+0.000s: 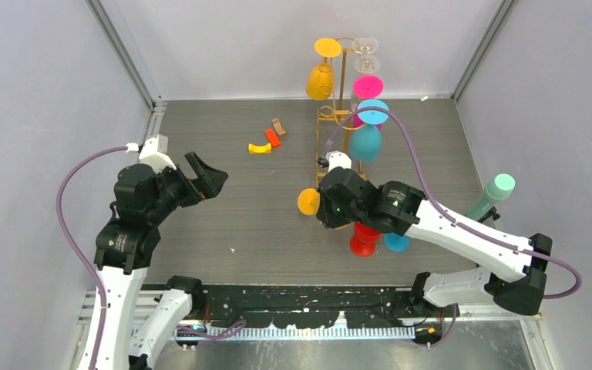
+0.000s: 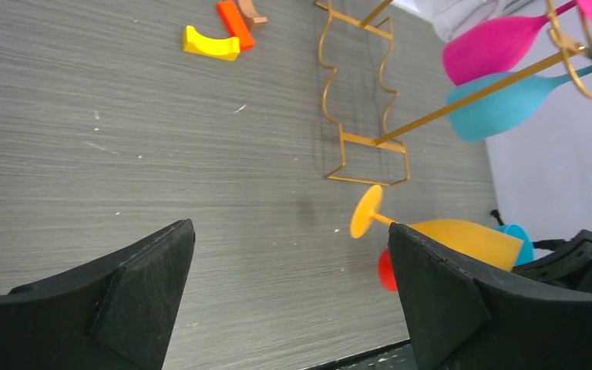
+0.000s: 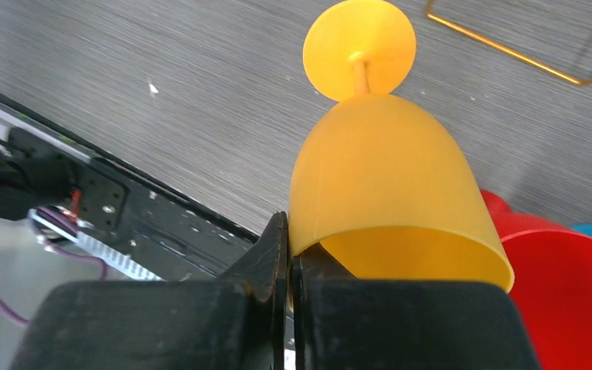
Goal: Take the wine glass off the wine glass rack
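The gold wire wine glass rack point(image 1: 338, 116) stands at the back centre, with yellow point(image 1: 320, 79), clear point(image 1: 366, 54), magenta point(image 1: 368, 86) and teal point(image 1: 365, 142) glasses hanging on it. My right gripper point(image 1: 331, 212) is in front of the rack's base, shut on the rim of an orange-yellow wine glass point(image 3: 389, 177): one finger is inside the bowl, one outside. The glass lies sideways, its foot point(image 1: 308, 202) pointing left, clear of the rack. It also shows in the left wrist view point(image 2: 462, 235), as does the rack point(image 2: 374, 141). My left gripper point(image 1: 208, 176) is open and empty at the left.
A red glass point(image 1: 364, 239) and a blue glass point(image 1: 397, 242) sit on the table under my right arm. A mint-green glass point(image 1: 493, 193) stands at the right wall. Yellow point(image 1: 260, 149), orange point(image 1: 273, 138) and brown point(image 1: 279, 126) blocks lie left of the rack.
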Action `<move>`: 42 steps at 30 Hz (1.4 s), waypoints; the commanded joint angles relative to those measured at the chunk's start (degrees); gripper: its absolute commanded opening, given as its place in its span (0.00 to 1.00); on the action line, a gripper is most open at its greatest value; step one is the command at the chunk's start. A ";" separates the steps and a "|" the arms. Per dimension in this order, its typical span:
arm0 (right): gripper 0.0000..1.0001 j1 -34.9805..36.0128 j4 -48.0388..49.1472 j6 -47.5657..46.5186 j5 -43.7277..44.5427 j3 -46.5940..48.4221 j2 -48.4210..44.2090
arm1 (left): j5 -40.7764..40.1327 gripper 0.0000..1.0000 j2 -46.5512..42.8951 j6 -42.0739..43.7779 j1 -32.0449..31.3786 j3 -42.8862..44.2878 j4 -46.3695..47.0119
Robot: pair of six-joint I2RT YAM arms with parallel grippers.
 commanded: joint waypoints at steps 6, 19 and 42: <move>0.00 0.70 -11.06 -8.31 -3.21 4.11 4.96 | -3.32 1.00 -1.95 5.57 0.05 -0.19 -0.77; 0.00 1.21 -14.04 -12.76 -8.89 5.23 13.78 | 1.81 1.00 1.93 6.84 0.05 -0.43 0.14; 0.27 1.58 -19.74 -18.04 -8.70 7.30 15.84 | 5.13 1.00 2.83 1.90 0.05 -0.41 3.76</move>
